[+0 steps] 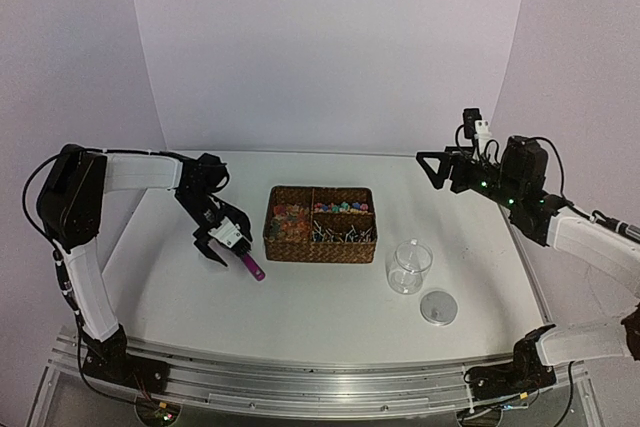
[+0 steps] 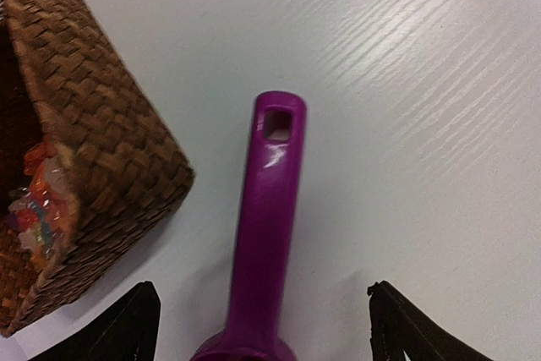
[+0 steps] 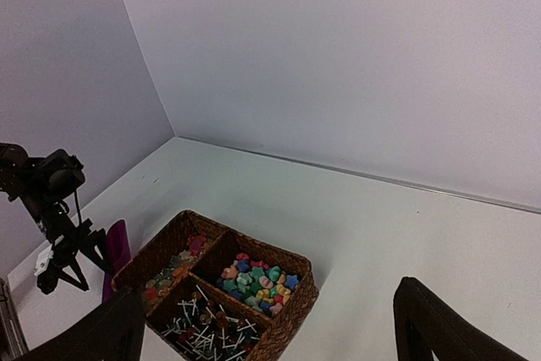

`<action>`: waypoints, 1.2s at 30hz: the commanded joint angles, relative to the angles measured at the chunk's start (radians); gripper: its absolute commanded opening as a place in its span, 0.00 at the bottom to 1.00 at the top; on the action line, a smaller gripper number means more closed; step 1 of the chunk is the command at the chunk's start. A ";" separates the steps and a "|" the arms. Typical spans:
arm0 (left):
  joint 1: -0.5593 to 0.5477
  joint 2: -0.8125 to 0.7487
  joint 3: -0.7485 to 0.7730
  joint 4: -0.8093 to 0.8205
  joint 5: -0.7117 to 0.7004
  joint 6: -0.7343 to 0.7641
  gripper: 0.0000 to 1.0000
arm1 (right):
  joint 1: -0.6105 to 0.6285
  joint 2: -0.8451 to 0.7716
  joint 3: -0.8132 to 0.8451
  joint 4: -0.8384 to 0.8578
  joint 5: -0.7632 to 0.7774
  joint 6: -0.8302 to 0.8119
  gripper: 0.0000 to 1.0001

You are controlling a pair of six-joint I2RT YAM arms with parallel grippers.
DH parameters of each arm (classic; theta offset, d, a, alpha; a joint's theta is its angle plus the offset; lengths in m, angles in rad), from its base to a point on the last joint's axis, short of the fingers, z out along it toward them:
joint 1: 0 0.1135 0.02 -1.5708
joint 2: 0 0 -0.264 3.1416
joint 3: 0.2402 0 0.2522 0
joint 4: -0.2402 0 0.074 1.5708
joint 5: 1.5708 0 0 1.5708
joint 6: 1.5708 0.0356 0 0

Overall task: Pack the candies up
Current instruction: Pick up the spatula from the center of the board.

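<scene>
Left pincer (image 2: 262,293) open astride scoop handle (image 2: 269,200); candies (image 2: 34,205) beside, in basket (image 2: 101,124); right pincer (image 1: 427,168) open.

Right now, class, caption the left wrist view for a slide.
Open left pincer straddles the magenta scoop lying on the white table beside the woven basket.

The candies (image 1: 342,208) are tiny wrapped sweets lying loose in a three-part woven basket (image 1: 318,250) in the middle of the desk (image 1: 300,297). Orange and red ones fill the left compartment. Blue, green, pink and orange ones fill the far right one. The near right one holds dark pieces with white sticks.
</scene>
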 commanded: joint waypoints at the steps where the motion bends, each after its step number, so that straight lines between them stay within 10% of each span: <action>1: 0.030 0.018 0.107 -0.055 0.012 0.006 0.87 | 0.017 0.004 0.028 -0.006 0.031 0.016 0.98; 12: 0.111 0.007 0.071 -0.053 -0.012 0.024 0.76 | 0.024 -0.004 0.021 -0.028 0.054 0.006 0.98; 20: 0.140 0.037 0.025 0.044 -0.027 0.012 0.42 | 0.025 0.003 0.026 -0.032 0.058 0.027 0.98; 29: 0.134 0.076 -0.022 0.119 -0.050 -0.007 0.39 | 0.031 -0.005 0.041 -0.046 0.071 0.033 0.98; 36: 0.131 0.059 -0.033 0.120 -0.021 -0.027 0.00 | 0.049 0.003 0.078 -0.083 0.086 0.047 0.98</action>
